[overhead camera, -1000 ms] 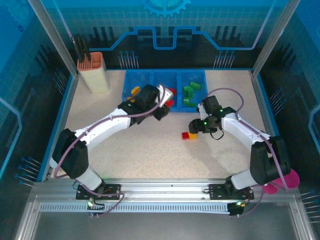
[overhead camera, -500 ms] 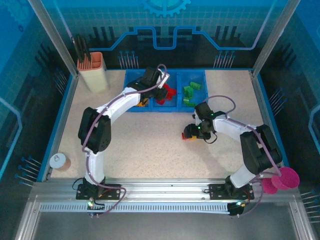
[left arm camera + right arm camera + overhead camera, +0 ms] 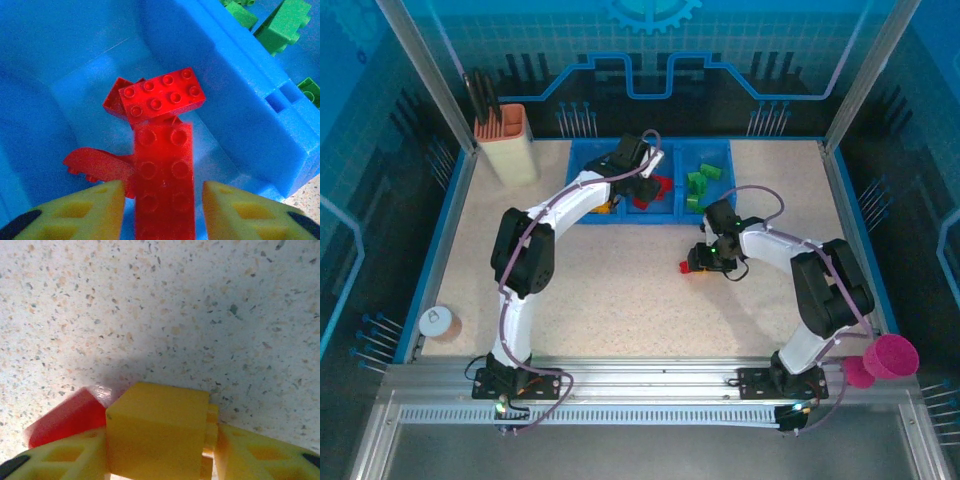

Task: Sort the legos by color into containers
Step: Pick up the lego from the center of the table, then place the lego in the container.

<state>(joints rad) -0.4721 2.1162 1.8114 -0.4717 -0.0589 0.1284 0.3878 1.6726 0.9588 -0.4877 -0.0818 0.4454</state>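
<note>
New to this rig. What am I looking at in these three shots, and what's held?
Two robot arms, bolted at the near edge of a table, sort bricks by colour. The wide shot looks from above; the close-ups come from a camera on each wrist. The left claw stands open over the blue tray, a long red brick between its fingers untouched, among other red bricks. Green bricks lie in the next compartment. The right claw is closing on a yellow brick on the table, a red brick beside it.
</note>
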